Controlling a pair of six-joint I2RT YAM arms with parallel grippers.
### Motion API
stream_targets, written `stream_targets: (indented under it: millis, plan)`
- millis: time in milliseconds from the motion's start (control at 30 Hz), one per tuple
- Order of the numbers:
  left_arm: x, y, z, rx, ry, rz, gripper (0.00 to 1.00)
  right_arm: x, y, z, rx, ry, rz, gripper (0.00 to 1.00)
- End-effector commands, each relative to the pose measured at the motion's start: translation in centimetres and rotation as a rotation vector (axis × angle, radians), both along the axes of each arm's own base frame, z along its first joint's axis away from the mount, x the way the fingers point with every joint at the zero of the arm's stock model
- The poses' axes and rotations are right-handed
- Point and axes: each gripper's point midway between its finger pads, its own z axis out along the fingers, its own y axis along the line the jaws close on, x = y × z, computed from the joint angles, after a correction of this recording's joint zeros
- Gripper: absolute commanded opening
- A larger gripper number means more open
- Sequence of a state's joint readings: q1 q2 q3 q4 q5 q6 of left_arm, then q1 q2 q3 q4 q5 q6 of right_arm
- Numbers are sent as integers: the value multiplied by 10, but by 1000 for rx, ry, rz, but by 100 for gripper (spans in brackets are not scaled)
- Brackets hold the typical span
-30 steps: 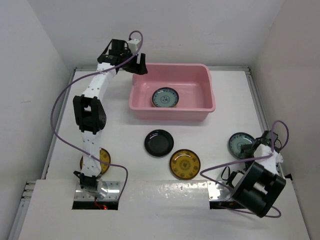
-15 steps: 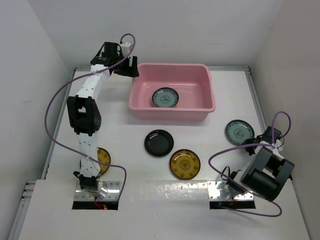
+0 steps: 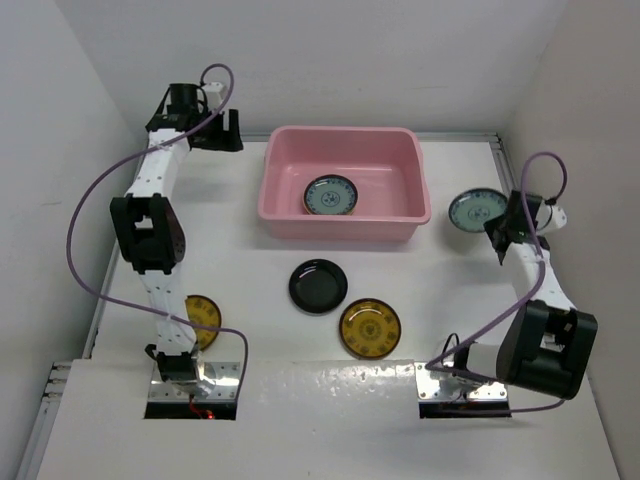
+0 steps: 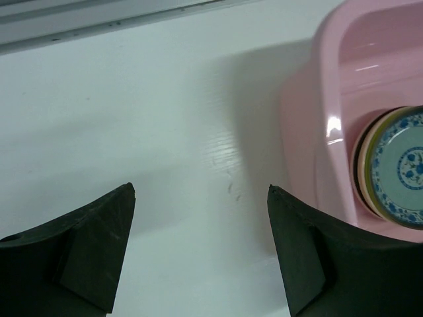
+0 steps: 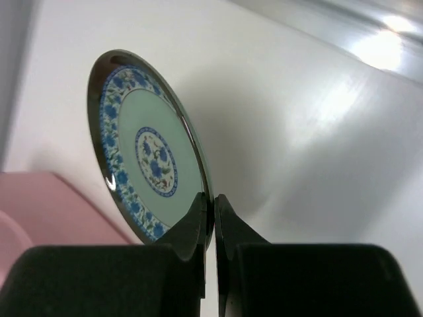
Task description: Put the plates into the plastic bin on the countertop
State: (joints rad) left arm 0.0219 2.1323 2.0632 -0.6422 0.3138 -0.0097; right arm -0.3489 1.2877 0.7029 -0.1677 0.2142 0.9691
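Observation:
The pink plastic bin (image 3: pixel 345 184) (image 4: pixel 330 119) stands at the back of the white countertop (image 3: pixel 240 240) with a stack of plates (image 3: pixel 331 195) (image 4: pixel 395 168) inside, a teal-blue one on top. My right gripper (image 3: pixel 503 226) (image 5: pixel 211 199) is shut on the rim of another teal-blue plate (image 3: pixel 476 210) (image 5: pixel 147 168), held above the counter just right of the bin. A black plate (image 3: pixel 318 286), an amber plate (image 3: pixel 369 328) and a second amber plate (image 3: pixel 203 315) lie on the counter nearer the arms. My left gripper (image 3: pixel 222 132) (image 4: pixel 201 190) hangs open and empty left of the bin.
White walls enclose the counter on the left, back and right. A raised edge (image 4: pixel 119 20) runs along the back, close to my left gripper. Purple cables (image 3: pixel 90 230) loop off both arms.
My right gripper shut on the teal-blue plate's rim and carried it up from the front right toward the bin's right side. My left arm swung left, away from the bin's corner.

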Motion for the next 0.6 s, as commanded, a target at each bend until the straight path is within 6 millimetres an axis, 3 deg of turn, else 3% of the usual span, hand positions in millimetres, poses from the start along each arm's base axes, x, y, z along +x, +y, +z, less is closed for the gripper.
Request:
stream_targets:
  millis: [0,67,133,233,267,333,367,400,433,467,500,533,567]
  plan:
    - [-2,17,40,23,-86,32,83,16,-26,62,-197,-97,-169,0]
    - [-4,23,41,24,-86,43,82,23,-28,80,-277,-102,-190,0]
    - [-5,28,37,24,-77,52,82,36,-18,100,-308,-136,-161,0]
    - [-7,34,38,24,-77,63,82,54,2,130,-353,-215,-119,0]
    - [-7,39,38,25,-77,72,82,69,23,148,-351,-305,-60,0]
    - [-11,45,35,24,-66,83,82,78,39,162,-390,-350,32,0]
    - [-14,52,36,25,-66,97,82,99,78,187,-371,-490,155,0]
    - [-16,52,27,30,-47,91,82,107,92,186,-398,-490,235,0]
    - [-19,60,28,31,-45,106,82,120,116,202,-390,-543,359,0]
    - [-21,69,24,30,-36,121,82,127,149,203,-365,-560,466,0]
    - [-24,68,21,30,-26,121,82,145,186,180,-315,-512,661,0]
    - [-26,81,17,29,-17,145,82,152,203,186,-295,-507,729,0]
    - [-28,81,14,28,-8,146,82,166,231,179,-266,-487,821,0]
